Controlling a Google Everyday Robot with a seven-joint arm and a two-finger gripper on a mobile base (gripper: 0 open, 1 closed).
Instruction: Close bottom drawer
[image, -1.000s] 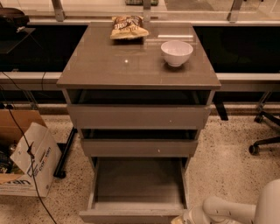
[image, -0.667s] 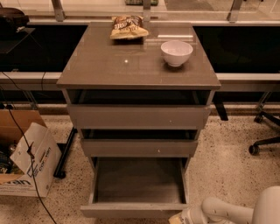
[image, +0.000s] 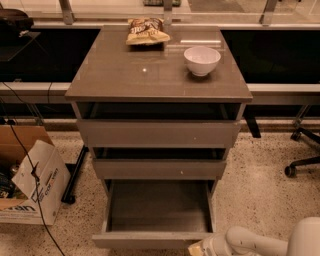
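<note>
The bottom drawer (image: 150, 239) of the grey-brown cabinet (image: 159, 75) stands pulled far out, its deep box empty and its flat front near the lower edge of the camera view. The middle drawer (image: 159, 169) and top drawer (image: 159, 133) above it are each pulled out a little. My white arm (image: 265, 242) comes in from the lower right. My gripper (image: 197, 248) sits at the right end of the bottom drawer's front, mostly cut off by the frame edge.
A white bowl (image: 202, 60) and a snack bag (image: 145, 31) sit on the cabinet top. A cardboard box (image: 27, 175) with cables stands on the floor at left. An office chair base (image: 302, 160) is at right. Speckled floor surrounds the cabinet.
The bottom drawer's front has moved slightly inward, away from the lower frame edge. My arm and gripper have followed it a little.
</note>
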